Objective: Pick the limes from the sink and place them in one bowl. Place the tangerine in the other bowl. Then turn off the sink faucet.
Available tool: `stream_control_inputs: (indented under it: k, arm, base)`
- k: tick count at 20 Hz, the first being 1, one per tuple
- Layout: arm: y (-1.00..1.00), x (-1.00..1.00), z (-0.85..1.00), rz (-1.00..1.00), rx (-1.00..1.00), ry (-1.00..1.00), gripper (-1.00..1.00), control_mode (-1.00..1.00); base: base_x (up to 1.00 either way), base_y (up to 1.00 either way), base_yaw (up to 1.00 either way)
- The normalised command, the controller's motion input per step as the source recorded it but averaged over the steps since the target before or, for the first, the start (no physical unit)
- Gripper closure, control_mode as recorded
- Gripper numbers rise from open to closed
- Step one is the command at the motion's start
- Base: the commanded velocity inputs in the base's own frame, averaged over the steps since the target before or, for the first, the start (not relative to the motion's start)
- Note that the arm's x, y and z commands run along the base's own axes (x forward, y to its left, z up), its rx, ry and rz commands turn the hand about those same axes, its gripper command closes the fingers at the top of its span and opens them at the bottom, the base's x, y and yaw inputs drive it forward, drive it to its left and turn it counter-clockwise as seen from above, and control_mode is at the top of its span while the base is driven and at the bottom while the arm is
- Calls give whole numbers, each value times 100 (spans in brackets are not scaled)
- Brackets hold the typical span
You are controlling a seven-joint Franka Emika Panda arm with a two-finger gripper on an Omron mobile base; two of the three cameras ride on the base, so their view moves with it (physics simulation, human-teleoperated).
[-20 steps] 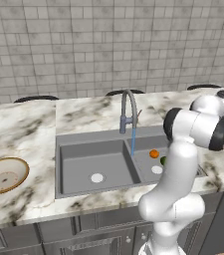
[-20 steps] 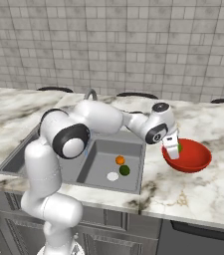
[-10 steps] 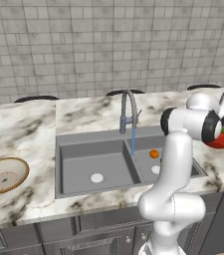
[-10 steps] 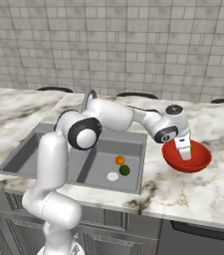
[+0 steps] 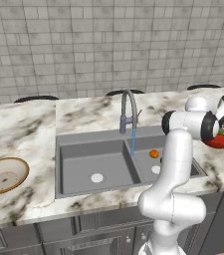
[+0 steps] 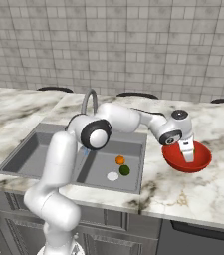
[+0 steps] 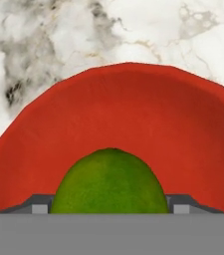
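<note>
gripper (image 6: pixel 188 155) clamps lime (image 7: pixel 108 182) | over red bowl (image 7: pixel 128 114) | lower to centre, then let go gently

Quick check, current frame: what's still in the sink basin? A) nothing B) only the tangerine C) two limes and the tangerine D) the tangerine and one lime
D: in the right base view the tangerine and the darker lime lie in the sink by the drain, while the hand view shows the lighter lime between the fingers of the gripper over the red bowl.
</note>
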Motion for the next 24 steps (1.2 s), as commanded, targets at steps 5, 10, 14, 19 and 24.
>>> stream_control_inputs:
  k: [5,10,14,19,24]
  arm:
    - [-6,22,-14,0,0,0,-100,-100]
    - [-18,-2,1,0,1,0,-100,-100]
    - [4,0,0,0,0,0,-100,-100]
    - [34,-1,26,0,0,0,-100,-100]
    - [46,-15,56,0,-4,0,-100,-100]
  base:
    - [0,0,0]
    - [0,0,0]
    - [0,0,0]
    - [0,0,0]
    - [0,0,0]
